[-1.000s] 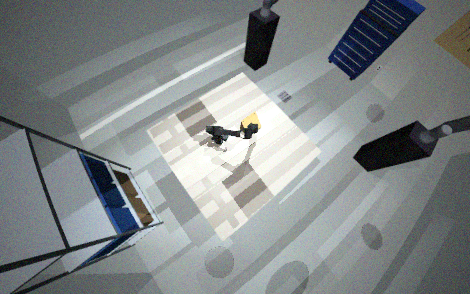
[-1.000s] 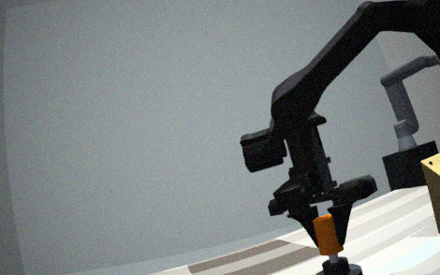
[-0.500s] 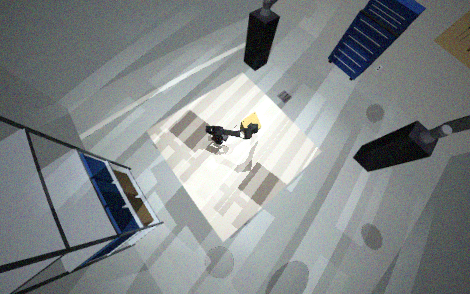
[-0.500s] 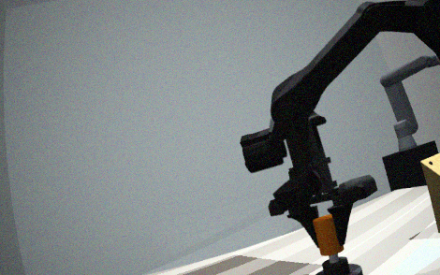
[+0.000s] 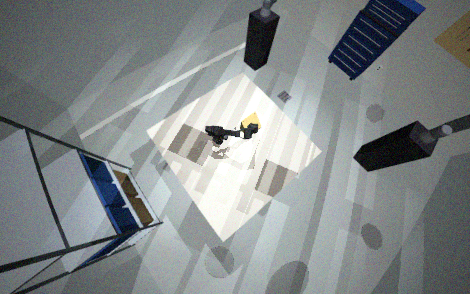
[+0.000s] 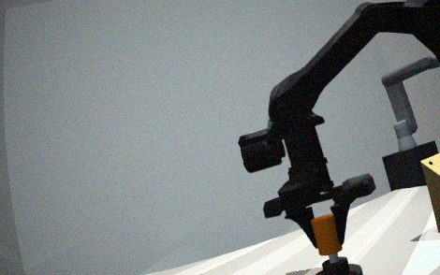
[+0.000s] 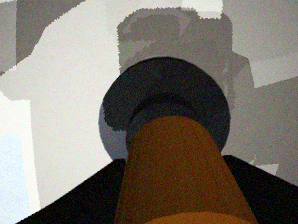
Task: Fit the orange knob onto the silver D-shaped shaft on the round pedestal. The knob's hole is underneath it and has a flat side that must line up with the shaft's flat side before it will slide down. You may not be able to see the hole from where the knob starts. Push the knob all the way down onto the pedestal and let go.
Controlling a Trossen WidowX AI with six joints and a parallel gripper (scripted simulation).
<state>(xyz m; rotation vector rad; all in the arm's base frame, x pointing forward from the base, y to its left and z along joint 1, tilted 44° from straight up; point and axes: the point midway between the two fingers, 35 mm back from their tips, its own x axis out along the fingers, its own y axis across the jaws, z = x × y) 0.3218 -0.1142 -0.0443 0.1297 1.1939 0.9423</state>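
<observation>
My gripper point(image 6: 326, 224) is shut on the orange knob point(image 6: 325, 234) point(image 7: 181, 189), an upright cylinder held between the two black fingers. In the exterior view a short length of the silver shaft point(image 6: 333, 257) shows under the knob, rising from the dark round pedestal point(image 6: 339, 268) at the frame's bottom edge. The knob's lower end stands a little above the pedestal. In the wrist view the knob covers the shaft, and the dark pedestal ring point(image 7: 166, 92) shows around and beyond the knob's far end. From overhead the arm and gripper point(image 5: 216, 132) are small over the pale table.
A yellow box point(image 5: 251, 120) point(image 6: 432, 184) stands by the arm's base. The pale table top point(image 5: 235, 200) stands above the floor. Around it are two black pillars point(image 5: 260, 37) point(image 5: 395, 147), a blue cabinet point(image 5: 372, 32) and a metal shelf frame point(image 5: 45, 190).
</observation>
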